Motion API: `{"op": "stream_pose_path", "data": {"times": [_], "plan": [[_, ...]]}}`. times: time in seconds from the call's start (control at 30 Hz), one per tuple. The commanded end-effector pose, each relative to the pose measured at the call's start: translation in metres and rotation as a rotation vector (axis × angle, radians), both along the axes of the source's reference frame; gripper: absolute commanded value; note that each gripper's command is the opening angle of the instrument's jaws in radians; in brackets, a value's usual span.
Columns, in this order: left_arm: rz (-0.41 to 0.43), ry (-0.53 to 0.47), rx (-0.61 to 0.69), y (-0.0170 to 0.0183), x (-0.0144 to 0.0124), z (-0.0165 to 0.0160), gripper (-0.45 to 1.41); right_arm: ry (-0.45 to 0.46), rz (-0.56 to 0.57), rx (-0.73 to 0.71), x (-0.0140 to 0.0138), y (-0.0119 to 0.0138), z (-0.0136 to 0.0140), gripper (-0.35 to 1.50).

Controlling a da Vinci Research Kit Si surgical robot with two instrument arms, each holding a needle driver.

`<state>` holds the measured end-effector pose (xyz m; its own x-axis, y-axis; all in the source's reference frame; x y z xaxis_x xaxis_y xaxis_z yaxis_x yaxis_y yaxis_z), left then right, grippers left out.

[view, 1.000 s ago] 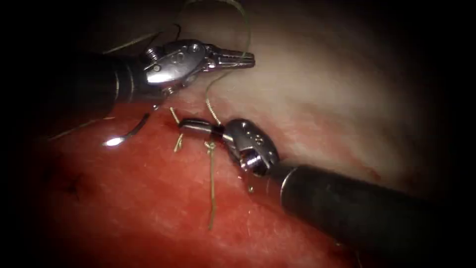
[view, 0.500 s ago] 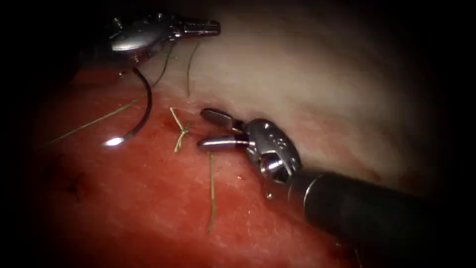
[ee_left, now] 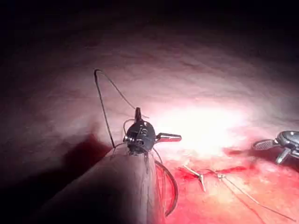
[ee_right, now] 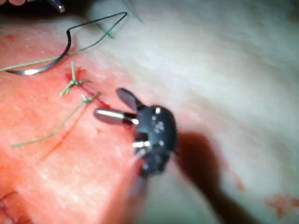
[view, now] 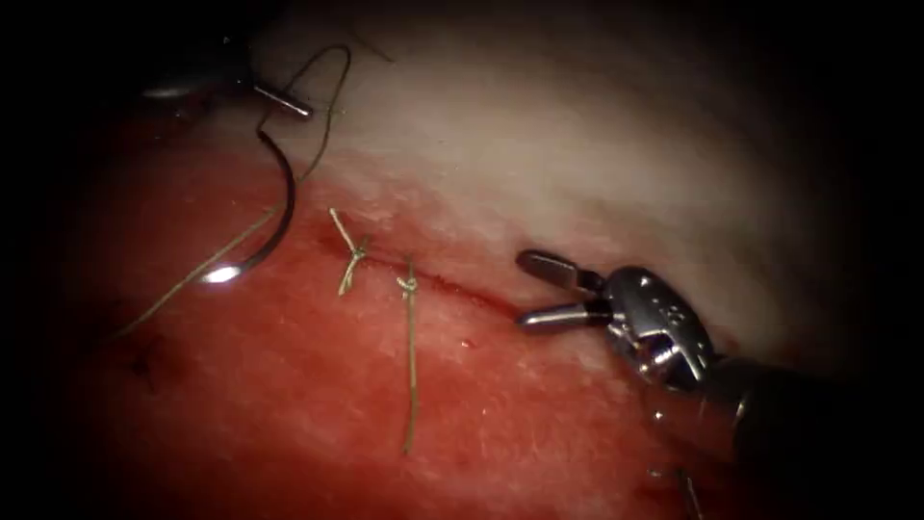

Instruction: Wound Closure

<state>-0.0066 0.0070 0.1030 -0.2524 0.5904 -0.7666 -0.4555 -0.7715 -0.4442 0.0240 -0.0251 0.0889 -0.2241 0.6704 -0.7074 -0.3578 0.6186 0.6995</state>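
Observation:
On the tissue (view: 577,164) the cut (view: 462,294) carries two knots of thread, one (view: 353,252) further left than the other (view: 408,284), and a long tail (view: 411,385) hangs from the second. The curved needle (view: 282,207) lies free on the tissue beyond the cut's left end, with no tool on it. Its thread (view: 327,106) loops upward past the left tool (view: 279,98). That tool's jaws (ee_left: 156,123) stand open and hold nothing. The right tool (view: 541,287) hovers open and empty at the cut's right part, also seen up close (ee_right: 114,106).
Red fluid wets the tissue (view: 289,385) below the cut. Pale tissue rises above it. A loose strand of thread (view: 183,284) trails left from under the needle. Older stitches show as dark marks (view: 144,361) at the far left.
Both tools were shut on thread a second ago. They have opened and let go. The left tool drew back up and left, the right tool drew back right, leaving the second knot on the cut.

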Motion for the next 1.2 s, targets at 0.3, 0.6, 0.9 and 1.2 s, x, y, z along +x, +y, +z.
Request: {"op": "stream_pose_path", "data": {"times": [0.3,0.6,0.9,1.2], "plan": [[0.255,-0.183,-0.158,-0.0114,-0.0065,-0.0056,1.15,-0.002,-0.001,-0.002,0.001,-0.0004,0.0007,1.33],[0.423,-0.185,-0.52,-0.0166,-0.0109,-0.0098,0.95,-0.004,-0.004,-0.001,0.0009,-0.0004,0.0007,1.33],[0.591,-0.141,-0.65,-0.0213,-0.0126,-0.0074,0.74,-0.008,-0.001,-0.008,0.0013,-0.0004,0.0008,1.33],[0.633,-0.118,-0.675,-0.0231,-0.0151,-0.0058,0.63,-0.012,0.0,-0.01,0.0018,-0.0007,0.001,1.33]]}}
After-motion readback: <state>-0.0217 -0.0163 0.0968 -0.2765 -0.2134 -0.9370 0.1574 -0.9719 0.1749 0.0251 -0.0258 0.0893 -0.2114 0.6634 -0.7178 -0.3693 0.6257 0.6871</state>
